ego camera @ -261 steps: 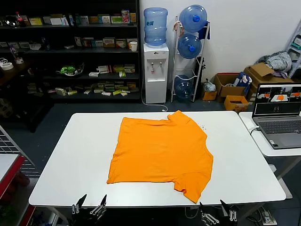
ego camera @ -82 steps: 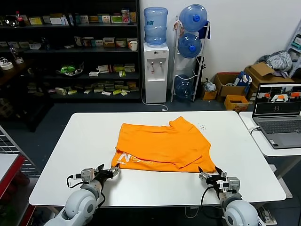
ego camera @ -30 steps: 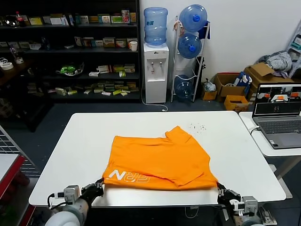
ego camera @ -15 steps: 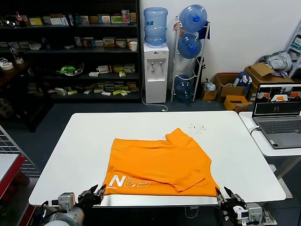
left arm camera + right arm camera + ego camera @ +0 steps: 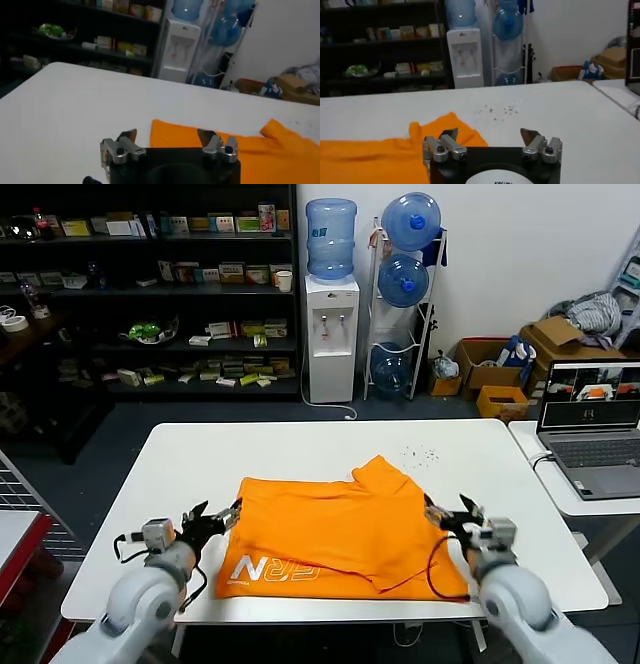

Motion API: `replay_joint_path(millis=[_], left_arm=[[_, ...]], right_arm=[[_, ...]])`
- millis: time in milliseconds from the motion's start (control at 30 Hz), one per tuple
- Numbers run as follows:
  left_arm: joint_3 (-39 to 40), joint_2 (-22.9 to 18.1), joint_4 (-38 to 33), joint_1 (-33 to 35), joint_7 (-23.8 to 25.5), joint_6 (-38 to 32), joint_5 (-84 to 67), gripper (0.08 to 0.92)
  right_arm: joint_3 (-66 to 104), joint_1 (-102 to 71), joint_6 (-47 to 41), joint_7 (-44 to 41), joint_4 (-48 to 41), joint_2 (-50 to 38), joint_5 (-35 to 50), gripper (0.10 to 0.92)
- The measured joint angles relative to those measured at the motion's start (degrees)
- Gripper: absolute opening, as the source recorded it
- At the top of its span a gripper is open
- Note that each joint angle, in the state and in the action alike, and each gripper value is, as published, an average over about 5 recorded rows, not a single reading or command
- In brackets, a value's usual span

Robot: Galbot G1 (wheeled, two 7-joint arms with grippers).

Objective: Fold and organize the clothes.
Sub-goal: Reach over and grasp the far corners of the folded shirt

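Note:
The bright orange T-shirt (image 5: 340,519) lies folded over on the white table (image 5: 300,446). A band of white lettering faces up along its front edge, and one sleeve sticks out at the back. My left gripper (image 5: 222,512) is open and empty at the shirt's left edge. In the left wrist view (image 5: 167,136) the shirt (image 5: 270,145) lies just ahead of the fingers. My right gripper (image 5: 448,512) is open and empty over the shirt's right edge. In the right wrist view (image 5: 490,134) the orange cloth (image 5: 380,152) lies under one finger.
A laptop (image 5: 598,429) stands open on a side table at the right. A water dispenser (image 5: 330,334), a rack of blue bottles (image 5: 405,274) and dark shelves (image 5: 150,294) stand behind the table. Small dark specks (image 5: 420,454) lie on the table behind the shirt.
Both grippers have come up from the table's front edge and now sit at the shirt's left and right sides. The shirt has stayed folded with its lettered band at the front.

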Motion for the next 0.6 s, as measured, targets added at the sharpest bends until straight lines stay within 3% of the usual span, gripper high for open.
replay_joint_path(millis=[300, 600], left_arm=[[7.03, -5.6, 17.66, -15.82, 4.07, -0.31, 2.47, 0.823], [11.54, -8.0, 27.55, -22.54, 6.05, 0.28, 3.45, 0.823]], right_arm=[[-8.39, 17.66, -1.99, -2.63, -18.04, 7.86, -0.87, 0.823], [-11.86, 23.7, -3.93, -4.15, -26.82, 11.08, -2.08, 0.823]])
